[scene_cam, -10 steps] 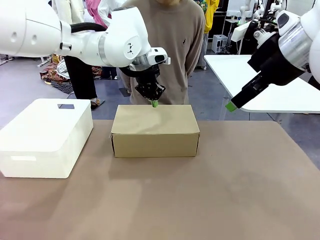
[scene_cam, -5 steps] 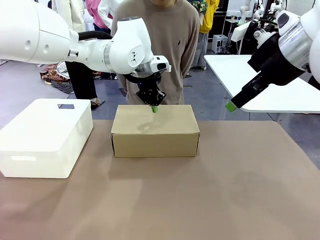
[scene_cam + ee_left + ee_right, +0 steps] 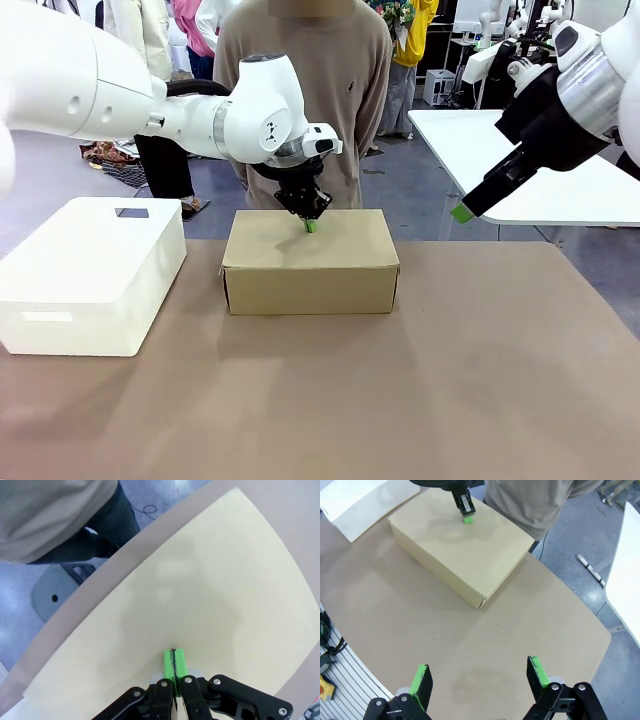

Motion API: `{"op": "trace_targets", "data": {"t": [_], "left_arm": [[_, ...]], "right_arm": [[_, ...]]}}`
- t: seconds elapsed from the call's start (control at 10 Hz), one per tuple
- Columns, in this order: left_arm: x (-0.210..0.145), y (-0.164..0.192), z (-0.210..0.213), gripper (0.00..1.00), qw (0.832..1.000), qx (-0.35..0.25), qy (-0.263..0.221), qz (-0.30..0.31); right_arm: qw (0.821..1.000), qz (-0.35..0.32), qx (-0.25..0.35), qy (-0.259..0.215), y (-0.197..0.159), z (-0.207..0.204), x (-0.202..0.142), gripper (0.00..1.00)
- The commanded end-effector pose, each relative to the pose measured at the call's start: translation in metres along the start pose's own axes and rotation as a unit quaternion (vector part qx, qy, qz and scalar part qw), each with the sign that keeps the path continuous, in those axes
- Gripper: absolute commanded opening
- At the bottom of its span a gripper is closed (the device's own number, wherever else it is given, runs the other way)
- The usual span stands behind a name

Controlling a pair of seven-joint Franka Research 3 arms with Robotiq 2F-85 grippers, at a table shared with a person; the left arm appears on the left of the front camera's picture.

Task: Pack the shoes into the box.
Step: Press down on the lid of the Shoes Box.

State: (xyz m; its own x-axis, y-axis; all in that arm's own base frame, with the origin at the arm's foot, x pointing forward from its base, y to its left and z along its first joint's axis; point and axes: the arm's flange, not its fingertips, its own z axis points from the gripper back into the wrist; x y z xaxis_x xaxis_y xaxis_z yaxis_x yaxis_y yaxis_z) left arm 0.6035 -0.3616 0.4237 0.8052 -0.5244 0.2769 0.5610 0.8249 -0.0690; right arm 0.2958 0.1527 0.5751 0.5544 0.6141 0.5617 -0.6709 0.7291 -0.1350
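While the brown-covered table (image 3: 480, 380) stretches wide across the front view, its surface carries just two things: the box (image 3: 310, 262), tan cardboard with its lid down flat, sitting toward the far edge around the middle, and a larger white rounded box (image 3: 90, 275) off by the left edge, well apart from it. Behind the far edge stands a person (image 3: 310, 100) in a beige sweatshirt, right at the table, directly behind the shoebox. Farther back the room opens onto a grey-blue floor, and a white table (image 3: 530, 170) stands off the far right corner.

Now to the left gripper (image 3: 310, 226): it comes down from above over the lid, and its green pads are pressed tight together, nothing between them. From the left wrist view that left gripper (image 3: 175, 662) shows its two green fingertips (image 3: 180, 661) shut into a single narrow strip, tips down at the pale lid surface near the far side of the box (image 3: 210, 595); whether they press it or sit just above cannot be told. The right wrist view picks up the same scene from a distance, the black fingers over the back part of the lid of the box (image 3: 465, 555).

Over on the right, the right gripper (image 3: 479, 680) hangs high above the near right part of the table, jaws spread wide, green pads (image 3: 422, 677) far apart, holding nothing and touching nothing.
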Motion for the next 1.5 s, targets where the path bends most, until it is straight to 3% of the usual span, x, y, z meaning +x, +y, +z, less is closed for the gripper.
{"op": "trace_targets", "data": {"t": [0.0,0.6,0.7,1.4], "left_arm": [[0.000,0.003,0.004,0.00,1.000,0.014,-0.005,0.014],[-0.031,0.004,0.071,0.00,0.999,0.004,-0.039,0.028],[-0.003,0.002,0.063,0.00,0.999,0.012,-0.035,0.018],[-0.003,0.002,0.063,0.00,0.999,0.012,-0.035,0.018]], "right_arm": [[1.000,0.000,-0.004,0.000,0.000,0.001,0.000,1.00],[1.000,0.000,-0.004,0.000,0.000,0.001,0.000,1.00],[1.000,0.000,-0.004,0.000,0.000,0.001,0.000,1.00],[1.000,0.000,-0.004,0.000,0.000,0.001,0.000,1.00]]}}
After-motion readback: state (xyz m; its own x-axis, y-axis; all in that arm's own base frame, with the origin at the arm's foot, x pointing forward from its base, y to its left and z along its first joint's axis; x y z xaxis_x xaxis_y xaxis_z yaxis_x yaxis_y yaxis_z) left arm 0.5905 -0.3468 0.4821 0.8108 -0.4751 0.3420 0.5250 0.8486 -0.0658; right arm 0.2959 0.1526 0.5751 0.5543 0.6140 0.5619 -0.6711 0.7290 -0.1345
